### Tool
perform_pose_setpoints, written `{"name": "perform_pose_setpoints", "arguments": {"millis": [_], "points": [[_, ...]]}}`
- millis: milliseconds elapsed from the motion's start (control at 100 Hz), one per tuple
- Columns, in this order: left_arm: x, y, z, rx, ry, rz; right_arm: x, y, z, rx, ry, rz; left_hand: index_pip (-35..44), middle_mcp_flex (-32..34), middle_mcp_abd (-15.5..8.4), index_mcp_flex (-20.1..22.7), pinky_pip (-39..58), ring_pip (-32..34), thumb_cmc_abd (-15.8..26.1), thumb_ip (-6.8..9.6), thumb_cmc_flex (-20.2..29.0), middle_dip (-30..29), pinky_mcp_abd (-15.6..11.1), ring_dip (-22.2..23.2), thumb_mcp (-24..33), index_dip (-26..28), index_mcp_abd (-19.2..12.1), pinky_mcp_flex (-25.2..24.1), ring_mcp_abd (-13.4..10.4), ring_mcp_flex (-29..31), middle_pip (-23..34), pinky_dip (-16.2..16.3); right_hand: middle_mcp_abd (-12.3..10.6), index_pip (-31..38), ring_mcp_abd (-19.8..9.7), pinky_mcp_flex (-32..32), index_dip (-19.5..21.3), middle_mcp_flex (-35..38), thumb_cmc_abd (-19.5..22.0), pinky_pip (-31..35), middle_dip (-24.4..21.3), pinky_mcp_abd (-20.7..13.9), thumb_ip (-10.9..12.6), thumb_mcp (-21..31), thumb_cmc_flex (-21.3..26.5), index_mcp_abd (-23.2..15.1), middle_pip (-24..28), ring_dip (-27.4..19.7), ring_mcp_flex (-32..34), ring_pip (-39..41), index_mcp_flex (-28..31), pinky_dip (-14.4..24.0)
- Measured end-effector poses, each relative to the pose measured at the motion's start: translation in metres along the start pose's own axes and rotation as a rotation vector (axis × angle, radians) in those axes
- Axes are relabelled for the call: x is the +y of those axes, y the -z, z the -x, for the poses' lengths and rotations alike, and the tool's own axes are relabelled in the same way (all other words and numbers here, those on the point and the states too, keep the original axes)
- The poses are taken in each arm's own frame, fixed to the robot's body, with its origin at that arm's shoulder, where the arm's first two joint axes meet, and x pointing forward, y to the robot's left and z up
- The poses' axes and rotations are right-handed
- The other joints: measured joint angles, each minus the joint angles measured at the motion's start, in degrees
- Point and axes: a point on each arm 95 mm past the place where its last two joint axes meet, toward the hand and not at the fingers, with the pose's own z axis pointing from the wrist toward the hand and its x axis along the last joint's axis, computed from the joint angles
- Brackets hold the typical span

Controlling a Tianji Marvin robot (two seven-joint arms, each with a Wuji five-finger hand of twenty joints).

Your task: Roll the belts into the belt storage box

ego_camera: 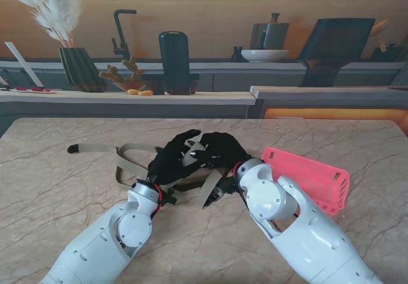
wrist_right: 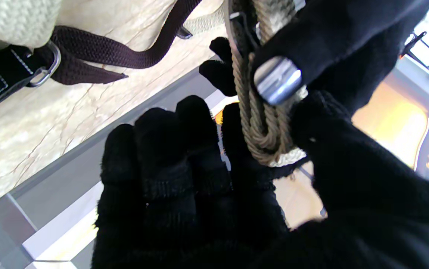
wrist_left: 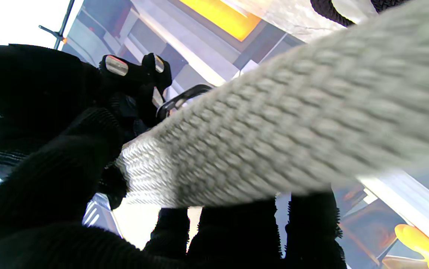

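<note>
While both my hands meet over the middle of the marble table [ego_camera: 57, 188], I can see the left hand [ego_camera: 171, 158] and the right hand [ego_camera: 220, 149], each in a black glove, only the right one closed on the beige belt [ego_camera: 127, 151]. From the stand camera the belt's free length trails off to my left, ending in a dark tip [ego_camera: 73, 148], and loops back toward the hands. My left wrist camera shows the woven beige webbing [wrist_left: 274, 123] crossing right over the left fingers [wrist_left: 236, 231], with a metal buckle ring [wrist_left: 184, 98] near the other glove. My right wrist camera shows the right thumb [wrist_right: 311, 41] pressing a few coiled turns of belt [wrist_right: 263, 123] against the fingers. A second, dark brown belt [wrist_right: 98, 48] with a metal ring lies flat on the table behind. The pink storage box [ego_camera: 312, 177] sits on my right, just beside the right forearm, tilted, with no belt in the part I can see.
</note>
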Motion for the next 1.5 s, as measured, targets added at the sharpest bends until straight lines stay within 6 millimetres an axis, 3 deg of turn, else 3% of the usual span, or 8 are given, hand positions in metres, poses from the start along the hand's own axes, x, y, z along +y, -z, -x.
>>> {"name": "perform_pose_setpoints", "arguments": {"millis": [150,270,390,500,800,950,1150,1500], "points": [[0.003,0.0,0.002,-0.013,0.004,0.05,0.012,0.008,-0.001,-0.014,-0.05,0.034,-0.1,0.34,-0.61,0.27,-2.74,-8.26,1.28,0.0,0.26,-0.01,1.1,-3.61,-1.47,0.69,-0.69,-5.04,1.19,-6.01,-1.31,0.91,0.0,0.0,0.01,-0.09,0.82,-0.5,0.0,-0.14,0.84,-0.01,-0.01,-0.45,0.19,0.1,0.8,0.35,-0.07,0.0,-0.34,0.0],[0.007,0.0,0.003,-0.058,0.053,0.105,0.018,0.012,-0.002,-0.01,-0.059,0.063,-0.14,7.57,-0.63,6.45,-3.15,-9.33,3.14,0.0,2.29,0.75,1.34,-4.31,-3.95,3.2,-0.75,-6.45,2.31,-6.43,-1.53,2.2,0.0,0.0,0.01,-0.09,1.08,-0.5,0.0,-0.15,0.91,-0.04,-0.01,-1.03,0.69,0.14,1.24,0.46,-0.07,0.15,-0.76,0.0],[0.008,0.0,0.001,-0.08,0.068,0.11,0.021,0.014,-0.003,0.008,-0.038,0.08,2.7,21.29,-0.63,15.18,-0.08,-1.9,8.18,0.0,5.37,3.92,1.23,-3.47,-9.51,8.13,-0.55,-3.79,2.51,2.88,3.05,3.61,0.0,0.0,0.01,-0.09,1.32,-0.5,0.04,-0.16,0.93,-0.06,-0.01,-1.19,0.69,0.15,1.25,0.49,-0.07,0.21,-0.76,0.0],[0.008,0.001,-0.001,-0.093,0.208,0.128,0.022,0.015,-0.004,0.041,0.038,0.098,4.13,24.02,-0.64,17.32,1.38,0.64,8.18,0.0,5.46,4.71,1.1,-2.25,-11.1,9.1,-0.04,-2.82,2.91,4.72,4.74,4.15,0.0,0.0,0.01,-0.09,1.57,-0.5,0.64,-0.16,1.04,-0.09,-0.01,-1.8,0.7,0.15,1.25,0.5,-0.07,0.22,-0.76,0.0],[0.006,0.007,-0.004,-0.096,0.427,0.166,0.027,0.016,-0.003,0.055,0.052,0.132,3.12,23.93,-0.63,17.98,-0.2,-1.05,9.67,0.03,-3.54,5.61,1.4,-2.17,-13.88,9.33,0.22,-4.34,4.55,4.7,3.02,4.62,-0.06,0.0,-0.03,-0.08,1.59,-0.5,0.64,-0.17,1.5,-0.13,-0.01,-1.81,0.71,-0.45,1.27,0.5,-0.07,0.23,-0.76,0.0],[0.004,0.008,-0.006,-0.119,0.495,0.151,0.029,0.017,-0.002,0.049,-0.009,0.136,1.63,23.96,-0.6,20.29,-1.07,-1.31,21.41,0.03,10.67,6.08,1.58,-2.1,-30.18,9.93,0.17,-4.85,5.1,4.59,2.22,6.16,-0.11,0.0,-0.09,-0.06,1.59,-0.5,0.64,-0.17,1.51,-0.15,-0.01,-1.82,0.71,-0.46,1.27,0.5,-0.07,0.23,-0.76,0.0],[0.003,0.009,-0.01,-0.14,0.535,0.138,0.03,0.018,-0.001,0.045,-0.005,0.145,5.9,30.41,-1.36,20.96,0.85,3.14,21.27,-0.98,25.55,7.86,1.36,-1.01,-35.61,12.14,0.4,-2.12,4.71,8.94,5.57,6.36,-0.44,0.0,-0.34,-0.06,1.59,-0.51,0.64,-0.17,1.55,-0.25,-0.01,-2.34,0.71,-1.29,1.32,0.5,-0.07,0.24,-0.76,0.0],[0.0,0.008,-0.012,-0.163,0.493,0.082,0.023,0.013,0.004,0.03,-0.066,0.156,14.58,34.21,-0.52,21.59,8.04,18.49,17.66,-1.52,27.46,18.27,-0.93,2.66,-34.07,13.2,1.91,4.46,1.99,16.9,17.0,5.59,-0.88,0.0,-1.19,-0.7,0.74,-2.85,0.49,-1.82,1.33,-1.05,0.02,-0.7,-1.8,-3.72,1.52,0.33,-1.8,-1.14,-2.63,0.0]]}}
